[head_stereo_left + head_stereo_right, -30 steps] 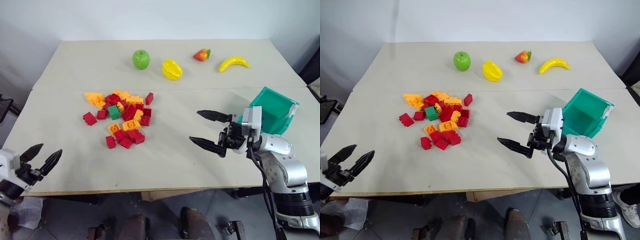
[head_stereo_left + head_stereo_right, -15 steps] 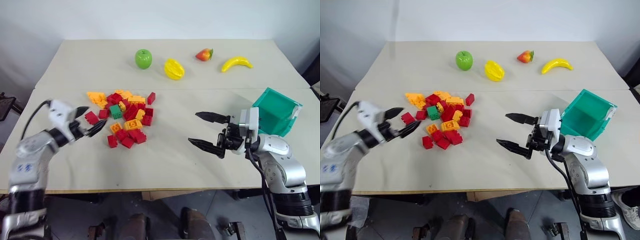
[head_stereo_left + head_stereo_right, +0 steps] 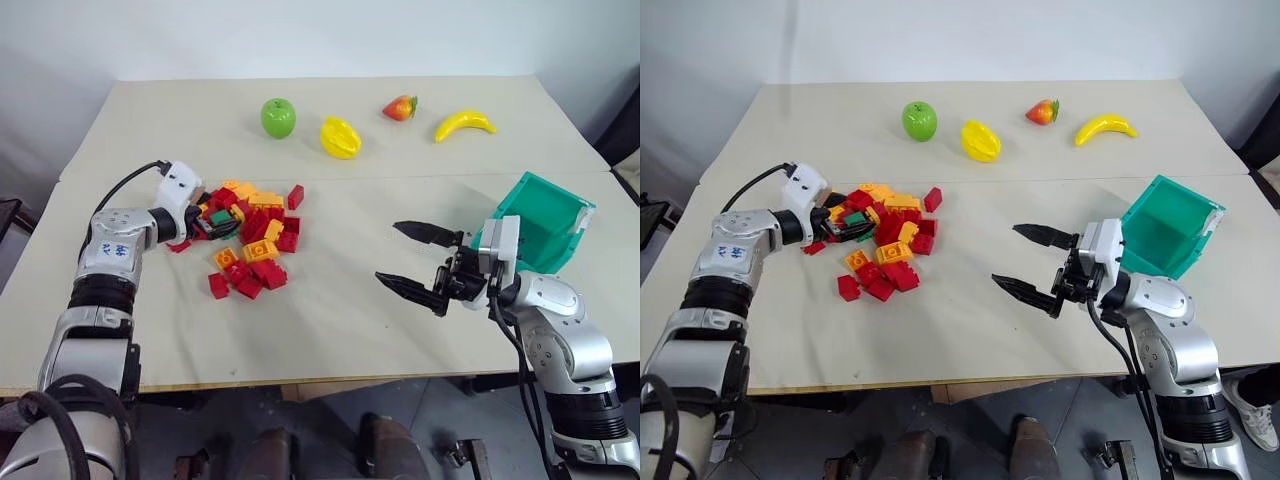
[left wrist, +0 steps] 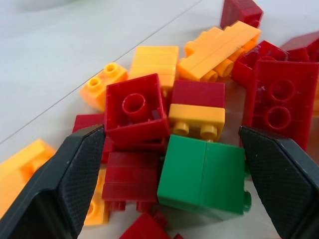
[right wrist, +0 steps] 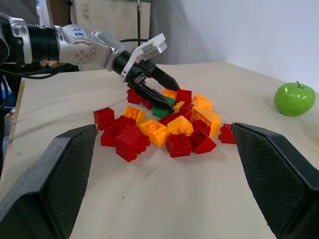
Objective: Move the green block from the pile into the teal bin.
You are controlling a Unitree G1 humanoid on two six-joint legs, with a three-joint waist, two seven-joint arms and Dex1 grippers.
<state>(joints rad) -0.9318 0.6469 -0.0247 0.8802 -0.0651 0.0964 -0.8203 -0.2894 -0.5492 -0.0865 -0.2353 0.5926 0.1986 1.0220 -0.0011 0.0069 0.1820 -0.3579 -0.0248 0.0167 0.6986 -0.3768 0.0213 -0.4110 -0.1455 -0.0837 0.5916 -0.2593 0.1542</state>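
Left gripper (image 4: 169, 179) spread wide, fingers either side of green block (image 4: 203, 177) at pile's (image 3: 250, 235) left edge. Right gripper (image 3: 418, 262) spread, empty, over bare table (image 3: 330, 320) beside teal bin (image 3: 545, 225) near right edge. No readable writing.

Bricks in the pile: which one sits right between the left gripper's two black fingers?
The green block. It is the only green brick in the pile; the rest are red, orange or yellow, and the open left gripper has it between its fingers.
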